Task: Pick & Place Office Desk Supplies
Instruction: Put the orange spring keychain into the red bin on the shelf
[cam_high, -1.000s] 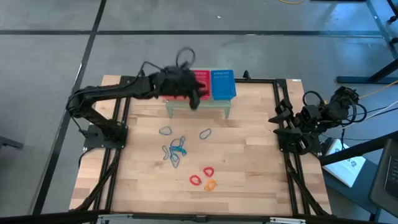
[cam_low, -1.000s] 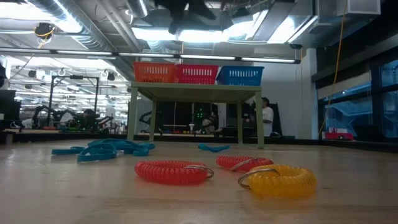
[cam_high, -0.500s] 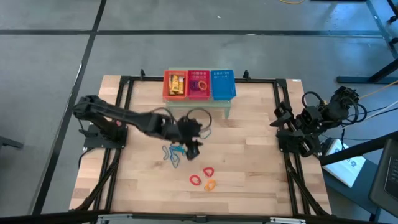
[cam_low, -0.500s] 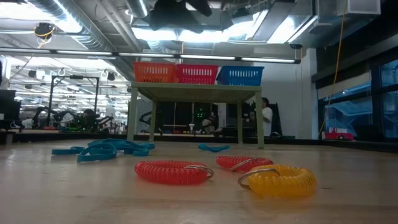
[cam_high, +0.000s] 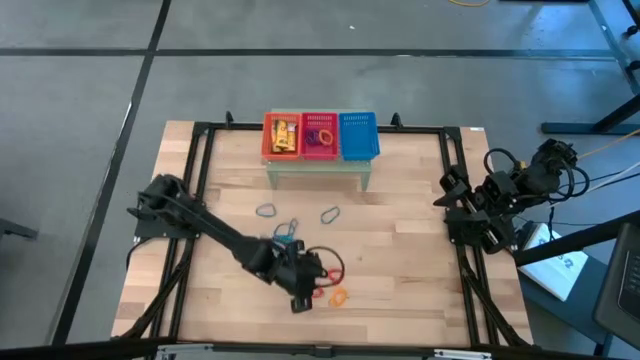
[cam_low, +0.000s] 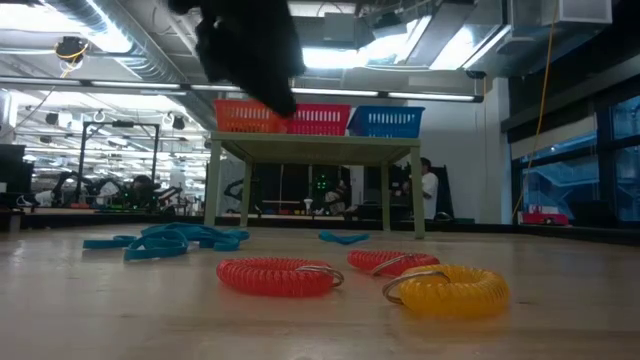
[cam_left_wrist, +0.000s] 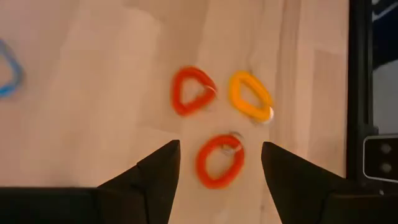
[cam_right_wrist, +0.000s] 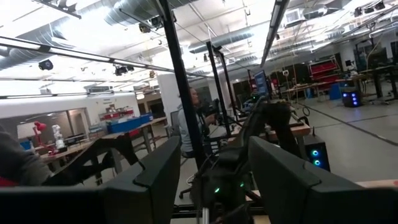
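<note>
My left gripper (cam_high: 304, 291) hangs open above the near middle of the table, touching nothing. In the left wrist view its fingers (cam_left_wrist: 221, 148) stand on either side of a red coil loop (cam_left_wrist: 219, 160) that lies flat on the wood below. A second red coil (cam_left_wrist: 191, 91) and an orange coil (cam_left_wrist: 250, 96) lie just beyond it. The low view shows the same coils resting flat (cam_low: 278, 276), with the gripper (cam_low: 248, 50) well above them. Blue loops (cam_high: 283, 240) lie farther back. My right gripper (cam_right_wrist: 214, 180) waits open at the table's right edge (cam_high: 470, 200).
A small green shelf (cam_high: 318, 168) stands at the far edge and carries an orange basket (cam_high: 282, 135), a red basket (cam_high: 320, 135) and a blue basket (cam_high: 359, 135). Single blue loops (cam_high: 267, 211) (cam_high: 330, 214) lie before it. A black frame (cam_high: 195, 200) borders the table.
My left arm has swung from above the baskets at the far edge toward the near edge, passing over the blue loops, and now stands lower over the red and orange coils. The coils and loops on the table have not moved.
</note>
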